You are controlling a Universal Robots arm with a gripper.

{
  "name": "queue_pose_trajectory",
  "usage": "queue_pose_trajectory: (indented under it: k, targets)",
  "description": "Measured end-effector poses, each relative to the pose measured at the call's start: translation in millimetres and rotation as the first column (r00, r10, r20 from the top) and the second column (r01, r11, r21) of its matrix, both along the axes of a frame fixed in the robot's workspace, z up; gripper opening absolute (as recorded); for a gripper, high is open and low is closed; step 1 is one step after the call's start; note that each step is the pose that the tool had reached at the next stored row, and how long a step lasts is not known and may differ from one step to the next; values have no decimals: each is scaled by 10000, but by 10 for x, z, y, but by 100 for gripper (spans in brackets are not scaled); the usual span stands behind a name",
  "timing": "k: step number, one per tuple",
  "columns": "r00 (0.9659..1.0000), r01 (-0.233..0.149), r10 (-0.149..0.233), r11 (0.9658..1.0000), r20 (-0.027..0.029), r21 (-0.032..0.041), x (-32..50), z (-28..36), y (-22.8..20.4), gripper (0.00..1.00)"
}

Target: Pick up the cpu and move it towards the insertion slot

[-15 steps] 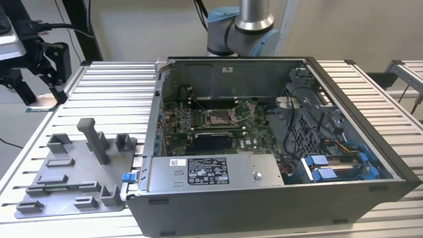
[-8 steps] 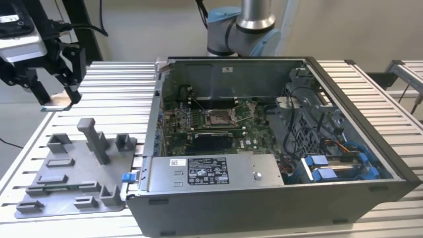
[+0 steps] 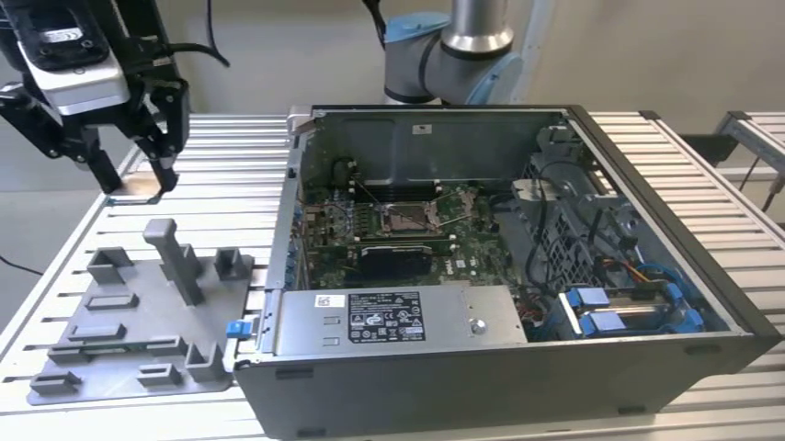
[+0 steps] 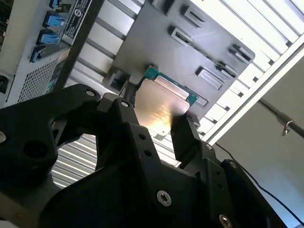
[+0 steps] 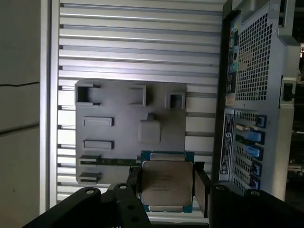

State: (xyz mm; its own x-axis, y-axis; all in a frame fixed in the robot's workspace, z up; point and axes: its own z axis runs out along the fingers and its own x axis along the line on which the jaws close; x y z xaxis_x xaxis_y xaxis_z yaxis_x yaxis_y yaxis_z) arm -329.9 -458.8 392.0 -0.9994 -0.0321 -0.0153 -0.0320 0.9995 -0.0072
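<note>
The cpu [image 5: 167, 183] is a thin square chip with a silvery top and a green rim. It sits clamped between my two black fingers [image 5: 133, 184], held well above the grey fixture plate [image 5: 128, 128]. In the second wrist view the cpu [image 4: 159, 107] glints tan-gold between the jaws of my gripper [image 4: 156, 115]. In the exterior view my gripper [image 3: 135, 188] hangs over the aluminium table at the far left, above and behind the plate [image 3: 135, 340]. The insertion slot [image 3: 403, 218], a square socket with a metal frame, lies inside the open computer case, far to the exterior view's right of the gripper.
The open computer case [image 3: 687, 303] fills the middle and right of the table. Its near wall [image 3: 290, 220] stands between the gripper and the socket. A silver box with a white label [image 3: 392, 317] and a black block [image 3: 392, 262] lie in front of the socket. Upright posts [image 3: 178, 257] rise from the plate.
</note>
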Motion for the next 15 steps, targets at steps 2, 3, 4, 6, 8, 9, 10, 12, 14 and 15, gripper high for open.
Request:
queue_pose_trajectory:
  k: [2, 3, 4, 6, 8, 9, 10, 12, 14, 15]
  targets:
    - [10000, -6, 6, 10000, 1, 0, 59, 0, 0, 0]
    - [10000, -9, 9, 10000, 1, 1, 88, 0, 0, 0]
    - [10000, -13, 13, 10000, 1, 0, 118, 0, 0, 0]
    - [10000, -19, 19, 10000, 1, 0, 175, 0, 0, 0]
    - [10000, -27, 27, 10000, 1, 1, 238, 0, 0, 0]
    - [10000, -30, 30, 10000, 1, 1, 267, -1, 0, 0]
    - [10000, -34, 34, 10000, 1, 0, 301, 0, 0, 0]
    - [10000, -43, 43, 10000, 1, 0, 352, 0, 0, 0]
    - [10000, -50, 50, 10000, 1, 1, 396, 0, 0, 0]
    - [10000, -53, 53, 10000, 2, 2, 414, -1, 0, 0]
